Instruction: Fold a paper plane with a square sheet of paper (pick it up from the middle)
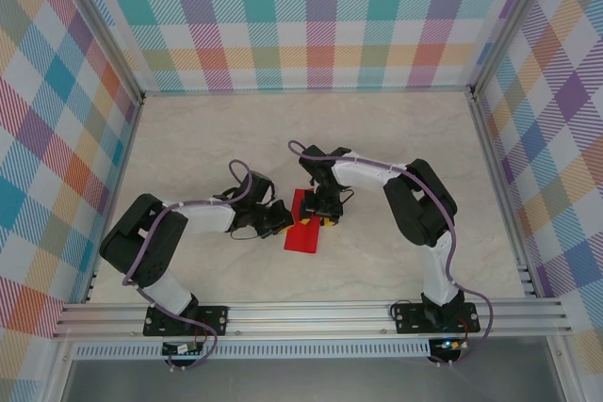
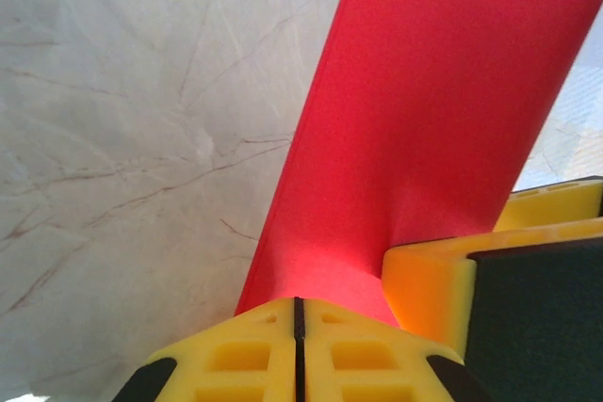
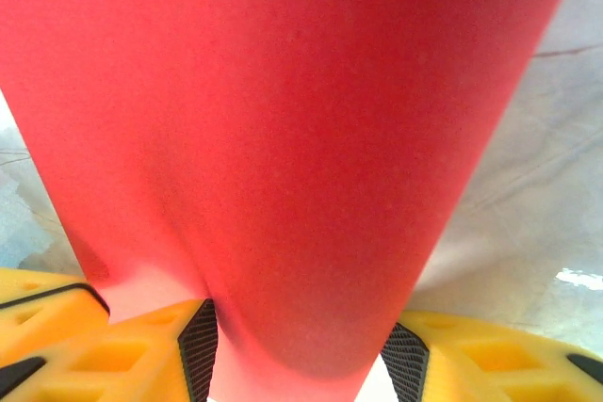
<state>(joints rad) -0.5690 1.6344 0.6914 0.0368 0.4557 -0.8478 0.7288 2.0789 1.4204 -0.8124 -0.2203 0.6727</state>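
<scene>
Centre of the overhead frame, low over the marbled counter (image 1: 236,138): the square sheet of paper (image 1: 303,234), bright red, bowed rather than flat. Pinched at one edge by the left hand (image 2: 297,308), its yellow fingers clenched tight together in the wrist view. Grasped from the right of frame by the right hand (image 3: 301,341), black pads pressed to either side of a rounded bulge of red.

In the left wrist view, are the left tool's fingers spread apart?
No, the left tool has its fingers closed along a thin seam, pinching the red paper at their tips.
</scene>
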